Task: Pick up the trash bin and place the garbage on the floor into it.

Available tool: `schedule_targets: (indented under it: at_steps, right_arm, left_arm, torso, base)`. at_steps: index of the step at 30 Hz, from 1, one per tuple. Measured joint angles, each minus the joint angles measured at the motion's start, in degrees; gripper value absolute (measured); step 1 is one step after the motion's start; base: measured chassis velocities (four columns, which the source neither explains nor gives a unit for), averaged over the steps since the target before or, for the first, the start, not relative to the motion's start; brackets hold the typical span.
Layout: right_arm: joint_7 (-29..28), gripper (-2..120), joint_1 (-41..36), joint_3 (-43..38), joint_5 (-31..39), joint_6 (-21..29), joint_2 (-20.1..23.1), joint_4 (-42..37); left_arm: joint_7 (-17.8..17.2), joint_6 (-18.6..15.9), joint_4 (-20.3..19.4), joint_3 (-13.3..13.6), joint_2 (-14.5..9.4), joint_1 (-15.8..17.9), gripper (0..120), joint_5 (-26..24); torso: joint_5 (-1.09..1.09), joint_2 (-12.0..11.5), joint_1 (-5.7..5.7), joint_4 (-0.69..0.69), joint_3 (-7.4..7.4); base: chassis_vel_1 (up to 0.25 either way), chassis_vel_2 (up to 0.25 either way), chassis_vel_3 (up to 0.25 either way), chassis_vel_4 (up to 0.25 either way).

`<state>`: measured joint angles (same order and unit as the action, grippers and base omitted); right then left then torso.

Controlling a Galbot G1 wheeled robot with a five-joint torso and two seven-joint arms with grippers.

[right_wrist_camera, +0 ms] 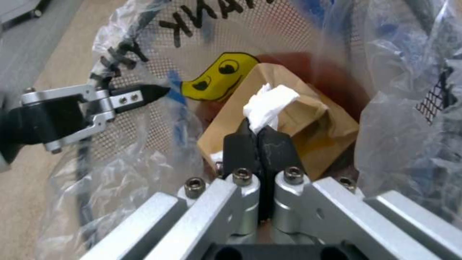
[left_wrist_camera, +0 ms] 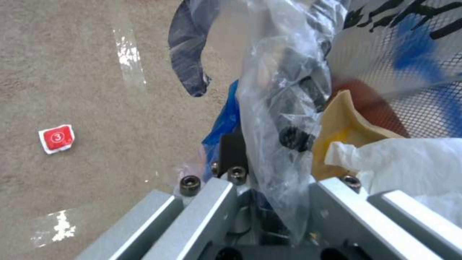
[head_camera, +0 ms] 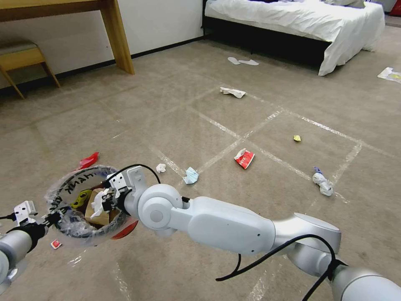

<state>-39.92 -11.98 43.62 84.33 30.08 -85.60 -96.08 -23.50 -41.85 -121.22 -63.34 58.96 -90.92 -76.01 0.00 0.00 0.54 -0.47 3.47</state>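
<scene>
My left gripper (head_camera: 53,217) (left_wrist_camera: 269,144) is shut on the rim of the trash bin (head_camera: 79,225), pinching its clear printed bag, at the lower left of the head view. My right gripper (head_camera: 102,200) (right_wrist_camera: 260,131) hangs over the bin's mouth, shut on a crumpled white tissue (right_wrist_camera: 269,103). A brown paper bag (right_wrist_camera: 308,119) lies inside the bin below it. Garbage on the floor (head_camera: 175,125) includes a light-blue mask (head_camera: 191,175), a red wrapper (head_camera: 244,159), a yellow scrap (head_camera: 297,138), white tissues (head_camera: 232,92) and a small red scrap (left_wrist_camera: 57,138).
A bed (head_camera: 300,21) with white covers stands at the back right, with slippers (head_camera: 243,62) before it. A wooden table leg (head_camera: 119,37) and a stool (head_camera: 21,56) stand at the back left. Another red wrapper (head_camera: 88,160) lies just beyond the bin. A white wad (head_camera: 323,183) lies at the right.
</scene>
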Motion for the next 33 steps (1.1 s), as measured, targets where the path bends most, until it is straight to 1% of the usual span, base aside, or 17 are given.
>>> schedule_targets:
  at_steps: [2,4,5,6,7,10,13,14,17,19,21,22,25,27,28,30,33]
  right_arm:
    - [0.0,0,0.0,0.0,-0.2,0.0,-0.2,0.3]
    - [0.0,7,0.1,0.0,-0.4,0.1,-0.1,0.3]
    - [0.0,7,0.1,0.0,-0.4,0.1,-0.1,0.3]
    - [0.0,13,0.1,0.0,-0.4,0.2,0.0,0.1]
    - [0.0,13,0.1,0.0,-0.4,0.2,0.0,0.1]
    - [-0.1,30,0.2,0.0,-0.4,0.4,-0.1,-0.1]
    - [-0.1,35,0.3,0.0,-0.4,0.5,-0.2,-0.2]
    - [-0.2,42,0.3,0.0,-0.4,0.6,-0.2,-0.4]
    - [-0.2,48,0.3,0.0,-0.4,0.7,-0.2,-0.5]
    - [-0.6,60,0.3,0.0,-0.3,0.9,-0.2,-0.9]
    - [-0.7,63,0.3,0.1,-0.3,0.9,-0.2,-1.1]
    - [-0.9,72,0.3,0.1,-0.2,1.0,-0.2,-1.4]
    - [-0.9,77,0.3,0.1,-0.2,1.0,-0.2,-1.6]
    - [-1.2,90,0.3,-0.6,-0.1,1.0,0.0,-2.7]
    - [-1.2,90,0.3,-0.6,-0.1,1.0,0.0,-2.7]
    - [-1.2,98,0.5,-2.1,-0.1,1.0,0.4,-4.1]
    - [-0.9,100,0.7,-5.3,-0.2,0.8,1.3,-6.7]
  left_arm:
    - [0.0,0.0,0.0,0.0,0.0,0.0,0,0.0]
    - [0.0,0.0,0.0,0.0,0.1,0.0,0,0.0]
    - [0.0,0.0,0.0,0.0,0.1,0.0,0,0.0]
    - [0.0,0.0,0.1,0.0,0.2,0.0,0,0.1]
    - [0.0,0.0,0.1,0.0,0.2,0.0,0,0.1]
    - [0.0,0.0,0.0,0.2,0.5,0.0,0,0.2]
    - [0.1,0.0,0.0,0.2,0.5,0.0,0,0.3]
    - [0.1,0.0,0.0,0.2,0.5,-0.1,0,0.3]
    - [0.1,0.0,0.0,0.1,0.5,-0.2,0,0.3]
    - [0.1,0.0,0.0,0.0,0.6,-0.3,0,0.3]
    - [0.1,0.0,0.0,0.0,0.6,-0.3,0,0.3]
    - [0.1,0.0,0.0,-0.1,0.6,-0.4,0,0.4]
    - [0.1,0.0,0.0,-0.1,0.7,-0.4,0,0.4]
    - [0.1,0.0,0.2,-0.1,0.7,-0.5,0,0.5]
    - [0.1,0.0,0.2,-0.1,0.7,-0.5,0,0.5]
    - [0.2,0.0,0.3,-0.2,0.7,-0.5,0,0.6]
    - [0.2,0.0,0.5,-0.2,0.7,-0.4,0,0.7]
  torso:
    - [0.00,0.0,0.00,0.00,0.00]
    - [0.00,0.0,0.00,0.00,0.00]
    - [0.00,0.0,0.00,0.00,0.00]
    - [0.00,0.0,0.00,0.00,0.00]
    - [0.00,0.0,0.00,0.00,0.00]
    - [0.00,0.0,0.00,0.00,0.00]
    - [0.00,0.0,0.00,0.00,0.00]
    - [0.00,0.0,0.00,0.00,0.00]
    - [0.00,0.0,0.00,0.00,0.00]
    - [0.00,0.0,0.00,0.00,0.00]
    - [0.00,0.0,0.00,0.00,0.00]
    - [0.00,0.0,0.00,0.00,0.00]
    - [0.00,0.0,0.00,0.00,0.00]
    - [0.00,0.0,0.00,0.00,0.00]
    - [0.00,0.0,0.00,0.00,0.00]
    - [0.00,0.0,0.00,0.01,0.00]
    - [0.00,0.0,0.00,0.00,0.00]
  base:
    - [0.000,0.000,0.000,0.000]
    - [0.000,0.000,0.000,0.000]
    - [0.000,0.000,0.000,0.000]
    - [0.000,0.000,0.000,0.000]
    - [0.000,0.000,0.000,0.000]
    - [0.000,0.000,0.000,0.000]
    - [0.000,0.000,0.000,0.000]
    - [0.000,0.000,0.000,0.000]
    - [0.000,0.000,0.000,0.000]
    - [0.000,0.000,0.000,0.000]
    - [0.000,0.000,0.000,0.000]
    - [0.000,0.000,0.000,0.000]
    - [0.000,0.000,0.000,0.000]
    - [0.000,0.000,0.000,0.000]
    - [0.000,0.000,0.000,0.000]
    - [0.000,0.000,0.000,0.000]
    - [0.000,0.000,0.000,0.000]
